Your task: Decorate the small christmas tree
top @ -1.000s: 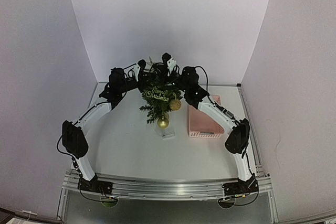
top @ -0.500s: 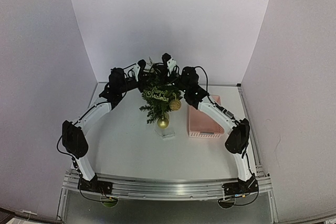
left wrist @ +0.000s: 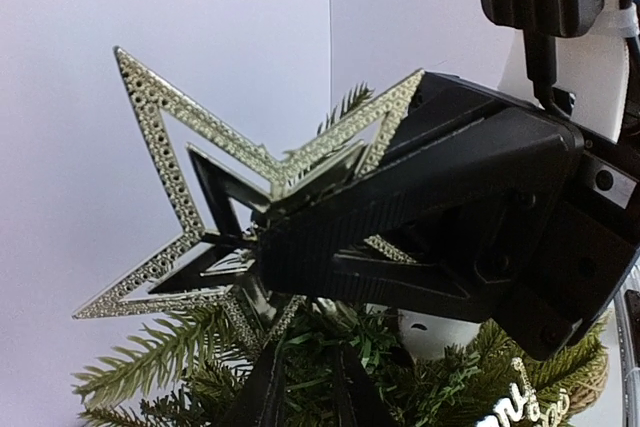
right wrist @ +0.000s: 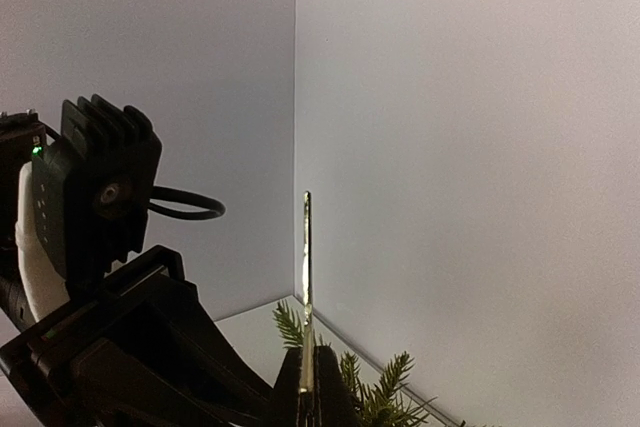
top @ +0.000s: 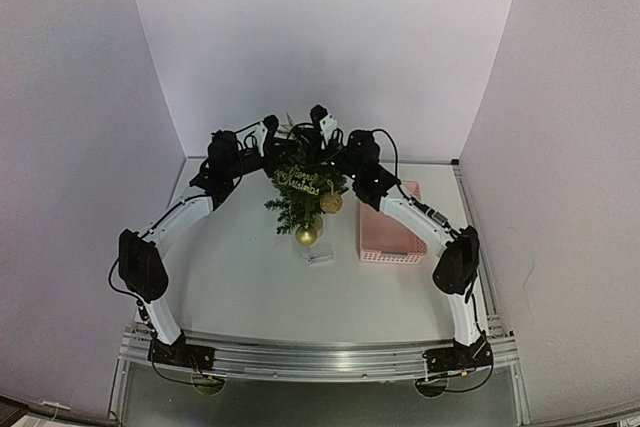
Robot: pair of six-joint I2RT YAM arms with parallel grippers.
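Observation:
The small christmas tree stands mid-table with a "Merry Christmas" sign and two gold balls hanging on it. Both grippers meet at its top. A gold glitter star sits just above the top branches. My right gripper is shut on the star, which looks thin and edge-on in the right wrist view. In the left wrist view the right gripper's black fingers clamp the star's middle. My left gripper is closed narrowly around the tree's top foliage, just under the star.
A pink basket lies right of the tree, under the right forearm. A small clear piece lies on the table in front of the tree. White walls enclose the table at the back and on both sides.
The right arm has shifted slightly, and the tree's hanging balls have moved a little to the left. Both grips are unchanged.

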